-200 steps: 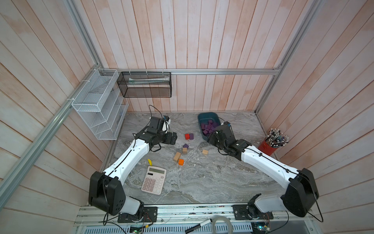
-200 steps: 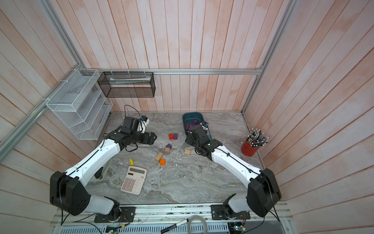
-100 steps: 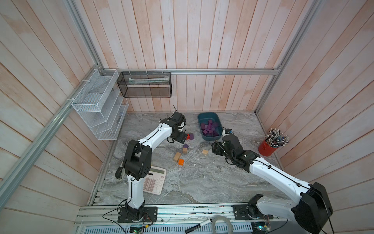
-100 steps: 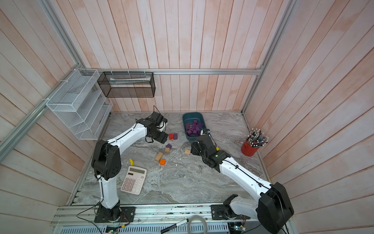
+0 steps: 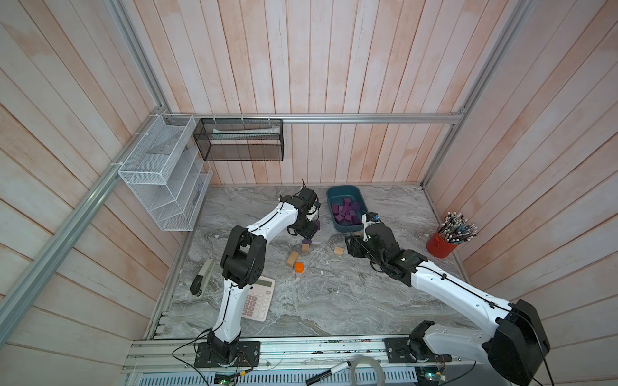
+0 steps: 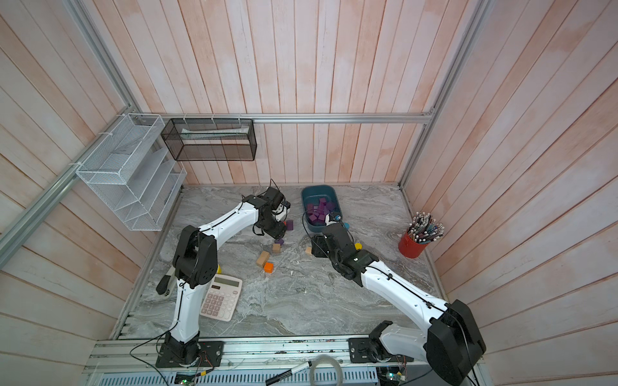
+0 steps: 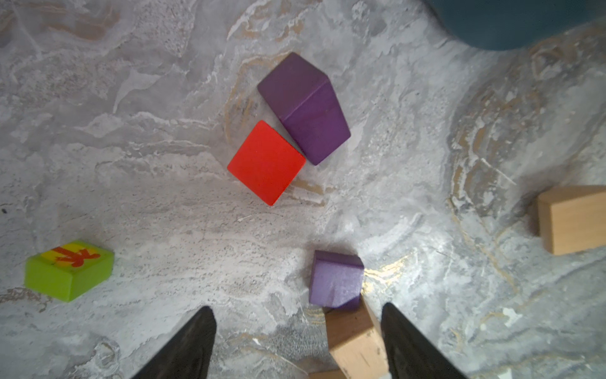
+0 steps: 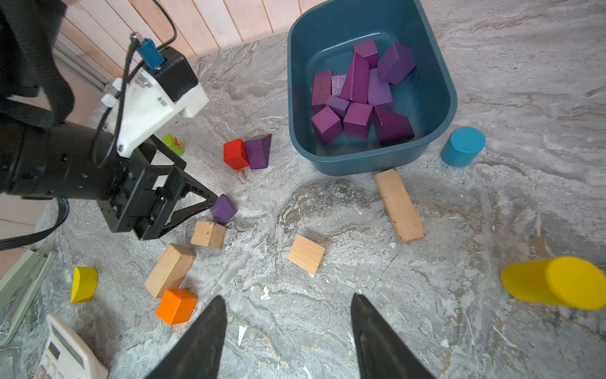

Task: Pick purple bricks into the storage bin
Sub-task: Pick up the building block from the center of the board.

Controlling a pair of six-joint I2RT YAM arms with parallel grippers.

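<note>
Your marble desk (image 5: 334,300) carries the teal storage bin (image 8: 439,108) at twelve o'clock, with most purple bricks (image 8: 357,98) piled inside. At its nine o'clock, a purple wedge (image 7: 303,105) touches a red cube (image 7: 266,161). Your left hand (image 7: 295,341) stands wide, empty, beside a small purple brick (image 7: 336,279). Your right hand (image 8: 288,334) is apart, empty.

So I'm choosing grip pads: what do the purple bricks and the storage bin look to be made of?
The purple bricks look like painted or stained wood, matte: faint grain, crisp edges, no shine. The storage bin looks like moulded plastic, smooth and slightly glossy: rounded corners, thin even walls, soft highlights.
</note>
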